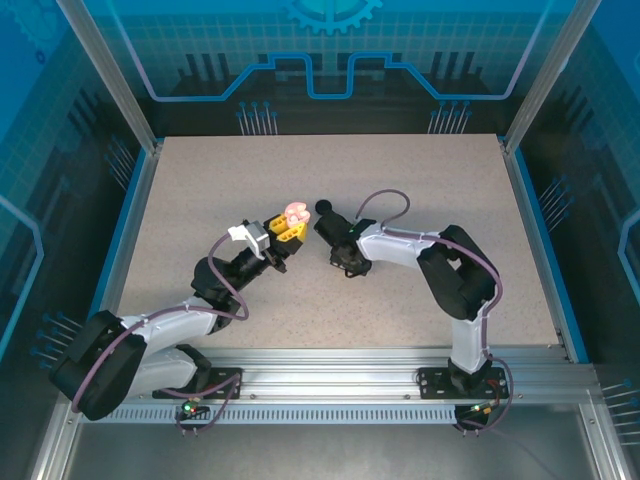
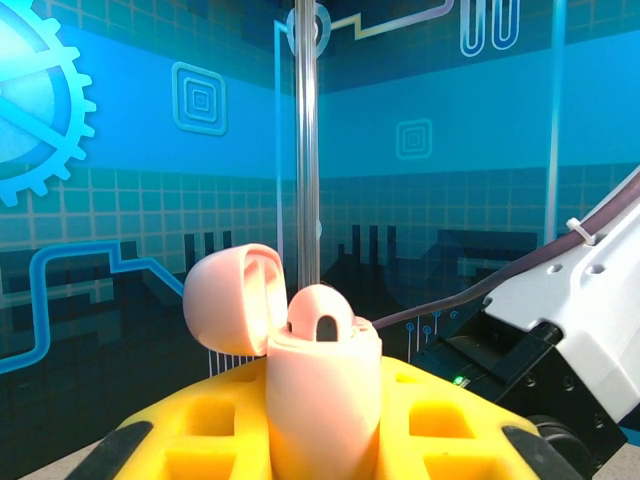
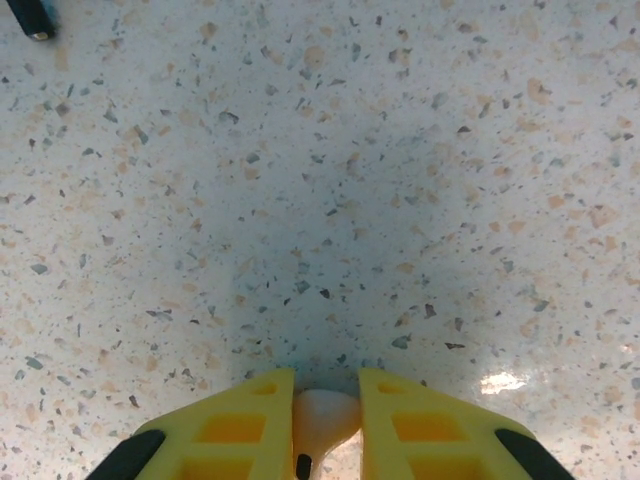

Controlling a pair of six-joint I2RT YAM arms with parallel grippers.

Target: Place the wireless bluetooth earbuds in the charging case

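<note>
Eyes on the pale pink round charging case (image 2: 322,390): it sits clamped between the yellow jaws of the left gripper (image 1: 285,228), and its domed hinged lid (image 2: 232,300) is thrown open to the left in the left wrist view. Inside the case, one pale pink earbud (image 2: 322,318) is seated in its well, rounded head up, with a dark oval spot facing the camera. From the top, the case is held over the middle of the speckled beige stone-look counter (image 1: 420,190), a touch left of centre. Over on the other side, the right gripper (image 3: 327,385) points straight down at the counter, and there is a second pale pink earbud (image 3: 325,418) between its yellow jaws, not yet gripped, with a small dark tip showing at its lower end. That gripper hangs near the case, just to its right in the top view, apart from it and not touching. The right arm's white link (image 2: 575,300) and its black housing show on the right of the left wrist view, behind the case. At the upper left corner of the right wrist view, a small dark object (image 3: 30,15) lies on the counter, cut off by the edge, and I cannot tell what it is. Blue patterned panels (image 1: 330,60) wall in the counter at the back and sides.
</note>
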